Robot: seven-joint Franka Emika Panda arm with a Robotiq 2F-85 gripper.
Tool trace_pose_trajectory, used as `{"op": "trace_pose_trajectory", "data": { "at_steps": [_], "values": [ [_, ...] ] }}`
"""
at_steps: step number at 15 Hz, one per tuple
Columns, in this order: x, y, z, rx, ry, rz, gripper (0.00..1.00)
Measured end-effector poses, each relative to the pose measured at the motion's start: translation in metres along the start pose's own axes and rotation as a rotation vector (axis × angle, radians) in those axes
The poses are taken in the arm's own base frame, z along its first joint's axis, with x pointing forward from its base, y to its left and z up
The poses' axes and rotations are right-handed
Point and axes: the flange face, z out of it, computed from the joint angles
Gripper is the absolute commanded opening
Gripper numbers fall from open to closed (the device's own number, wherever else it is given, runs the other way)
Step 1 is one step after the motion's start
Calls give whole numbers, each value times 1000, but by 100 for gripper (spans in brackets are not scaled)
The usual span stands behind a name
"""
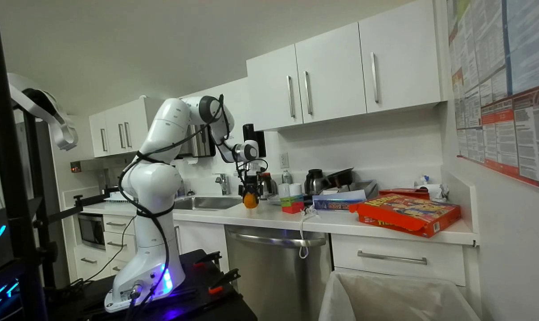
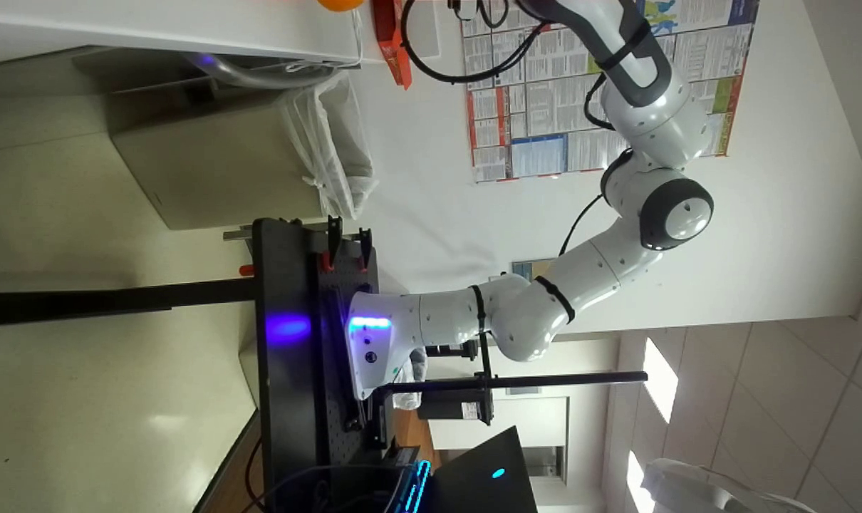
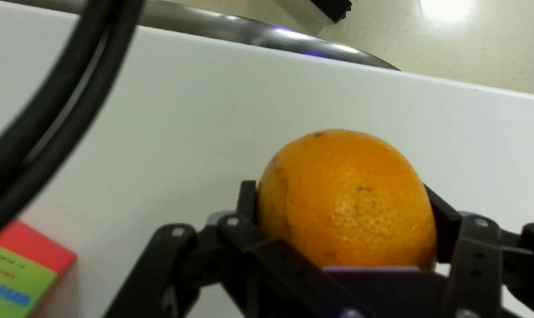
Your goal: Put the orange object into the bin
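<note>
The orange object is a round orange fruit (image 3: 346, 198) with small dark marks, large in the wrist view. It also shows in an exterior view (image 1: 251, 200) and is cut off at the top edge of an exterior view (image 2: 340, 3). My gripper (image 3: 344, 212) is shut on it, one black finger against each side. In an exterior view the gripper (image 1: 250, 191) points down over the white counter; the height above it is hard to tell. The bin is pale with a white liner over its rim (image 1: 398, 277), low at the right. Its beige side (image 2: 217, 167) shows in an exterior view.
The white counter (image 3: 183, 132) has a sink (image 1: 207, 203) on one side of the gripper. On the other side are small coloured boxes (image 1: 292, 203), a blue box (image 1: 336, 201) and a red-orange box (image 1: 407, 211). A dishwasher handle (image 1: 276, 240) juts out below; black cables hang by the wrist.
</note>
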Motion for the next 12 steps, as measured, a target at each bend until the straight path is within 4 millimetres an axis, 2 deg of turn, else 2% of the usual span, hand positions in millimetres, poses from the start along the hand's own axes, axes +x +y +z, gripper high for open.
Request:
{"op": "trace_pose_trajectory", "data": {
  "at_steps": [4, 7, 12],
  "values": [
    [-17, 25, -49, -13, -17, 9, 58],
    [-37, 54, -81, -22, -25, 52, 58],
    [-83, 131, -130, -31, 5, 206, 58]
  ]
}}
